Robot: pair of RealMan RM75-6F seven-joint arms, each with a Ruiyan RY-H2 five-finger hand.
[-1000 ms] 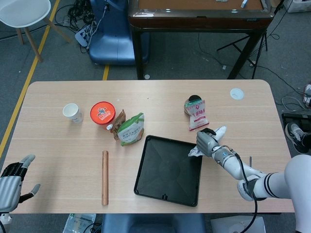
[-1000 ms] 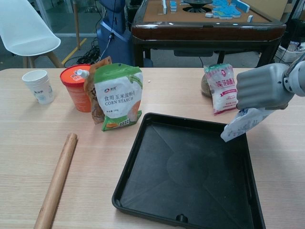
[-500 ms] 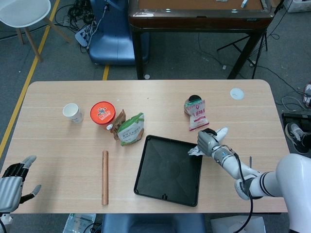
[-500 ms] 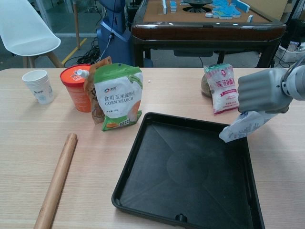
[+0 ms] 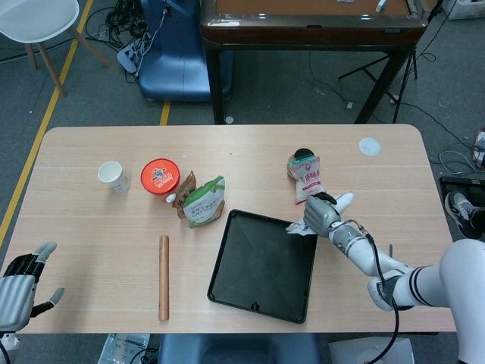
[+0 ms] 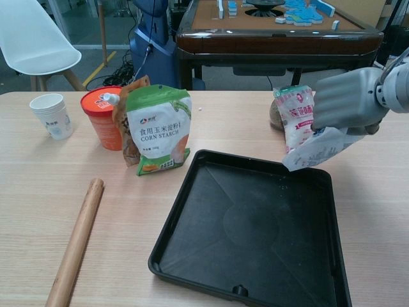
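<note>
My right hand [image 5: 323, 213] [image 6: 348, 102] grips a small white packet [image 6: 313, 149] [image 5: 299, 228], which hangs tilted over the far right corner of the black tray [image 5: 261, 292] [image 6: 192, 246]. Just behind that hand a white-and-red bag [image 5: 308, 180] [image 6: 297, 118] leans against a dark jar [image 5: 301, 155]. My left hand [image 5: 19, 284] hovers with its fingers spread at the table's near left corner, holding nothing, closest to the wooden rolling pin [image 5: 164, 277] [image 6: 75, 243].
A corn starch pouch [image 5: 204, 201] [image 6: 157, 128] stands left of the tray with a brown pouch [image 5: 184, 191] behind it. An orange-lidded tub [image 5: 160, 176] [image 6: 100, 116] and paper cup [image 5: 113, 176] [image 6: 52, 115] stand further left. A white disc [image 5: 369, 146] lies far right.
My right hand has lifted and carried the white packet a little away from me and leftwards. The tray has shifted slightly. The left hand stays put.
</note>
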